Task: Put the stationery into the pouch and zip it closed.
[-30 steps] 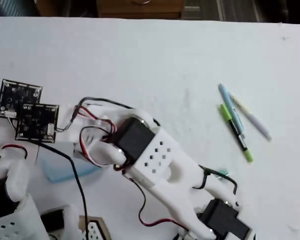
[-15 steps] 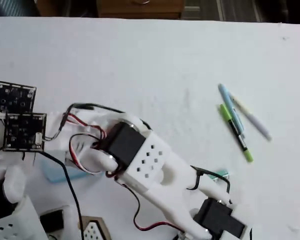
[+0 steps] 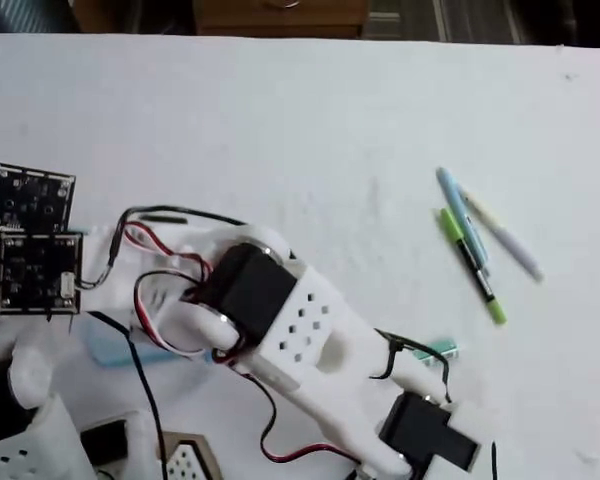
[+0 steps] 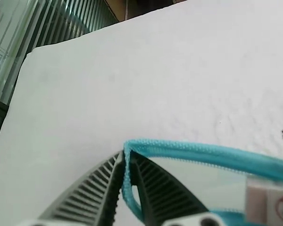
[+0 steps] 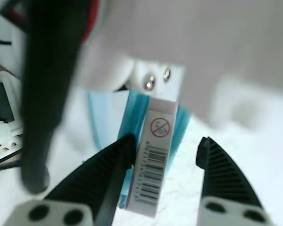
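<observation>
The pouch [image 3: 104, 350] is clear plastic with light blue trim and lies at the table's front left, mostly covered by the arms. My left gripper [image 4: 125, 157] is shut on the pouch's [image 4: 203, 154] blue edge at one corner. My right gripper [image 5: 167, 141] is open, its fingers either side of the pouch's [image 5: 136, 110] end, where a barcode label [image 5: 151, 183] hangs. Three pens lie together at the right: a blue one [image 3: 458, 212], a green one [image 3: 474, 268] and a pale one [image 3: 507, 243].
The right arm [image 3: 300, 335] stretches across the front from the lower right, trailing red and black cables. Two camera boards [image 3: 35, 240] stand at the left edge. A small teal item [image 3: 443, 351] lies beside that arm. The white table [image 3: 300, 120] extends behind.
The right arm has swung left and slightly toward the front, covering more of the pouch. The lower camera board shifted left with it. The pens have not moved.
</observation>
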